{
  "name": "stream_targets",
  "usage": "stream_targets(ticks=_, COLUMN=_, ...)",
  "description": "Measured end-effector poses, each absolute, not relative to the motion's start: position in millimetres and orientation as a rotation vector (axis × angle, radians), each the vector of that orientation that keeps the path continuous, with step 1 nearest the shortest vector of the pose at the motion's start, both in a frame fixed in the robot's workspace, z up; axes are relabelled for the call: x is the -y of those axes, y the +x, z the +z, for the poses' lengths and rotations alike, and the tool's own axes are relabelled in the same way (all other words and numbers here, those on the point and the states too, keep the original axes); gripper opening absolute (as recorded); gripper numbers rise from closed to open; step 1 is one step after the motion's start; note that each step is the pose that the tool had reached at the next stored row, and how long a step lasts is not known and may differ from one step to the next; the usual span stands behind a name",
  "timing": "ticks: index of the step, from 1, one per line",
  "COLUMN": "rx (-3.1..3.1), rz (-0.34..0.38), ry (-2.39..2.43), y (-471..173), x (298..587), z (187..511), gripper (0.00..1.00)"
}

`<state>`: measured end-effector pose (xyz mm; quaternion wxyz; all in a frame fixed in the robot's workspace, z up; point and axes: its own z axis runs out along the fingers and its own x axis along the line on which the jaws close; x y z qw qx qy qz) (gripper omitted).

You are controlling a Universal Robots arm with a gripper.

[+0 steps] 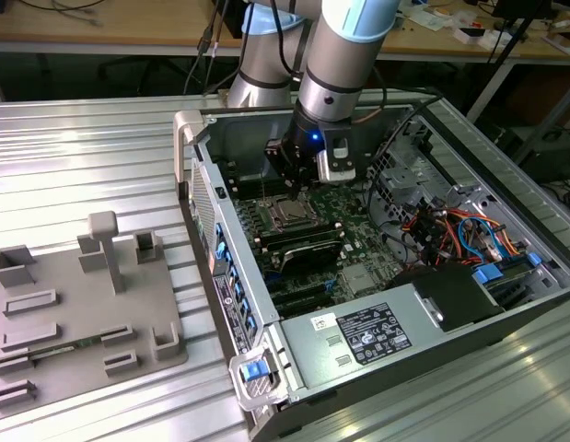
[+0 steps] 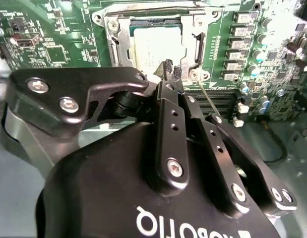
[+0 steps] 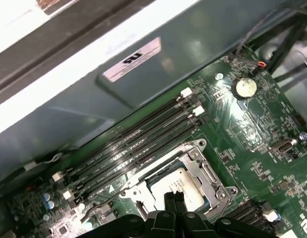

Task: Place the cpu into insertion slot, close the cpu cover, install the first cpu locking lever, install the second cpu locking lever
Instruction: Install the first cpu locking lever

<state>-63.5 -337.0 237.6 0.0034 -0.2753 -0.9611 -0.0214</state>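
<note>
"Judging from the socket, how much of the job is done?"

"The first step looks finished. The cpu [image 2: 155, 44] lies flat in the insertion slot [image 2: 153, 21], a little above the middle of the exterior view, inside the open computer case [image 1: 266, 368]. The cpu cover [image 3: 205, 173] seems to be down over it, with its silvery frame ringing the chip."

"And the levers?"

"Not latched, I'd say. In the second wrist view a thin locking lever [image 2: 209, 99] sticks out at a slant from the socket's corner, free of any catch. I can't make out the other lever for certain."

"What is the gripper [image 2: 169, 69] doing?"

"Its jaws are pinched together with nothing visible between them. The tips hover right at the cover's edge, close above the chip. I can't tell whether they are touching the frame."

"So two steps are done?"

"Probably, and both levers are left."
</note>
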Motion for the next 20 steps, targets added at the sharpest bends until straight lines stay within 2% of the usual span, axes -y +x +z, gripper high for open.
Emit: stream_targets(ticks=20, rx=3.057, rz=-0.079, ry=-0.655, y=-63.6, x=336.9, z=243.0, gripper=0.11)
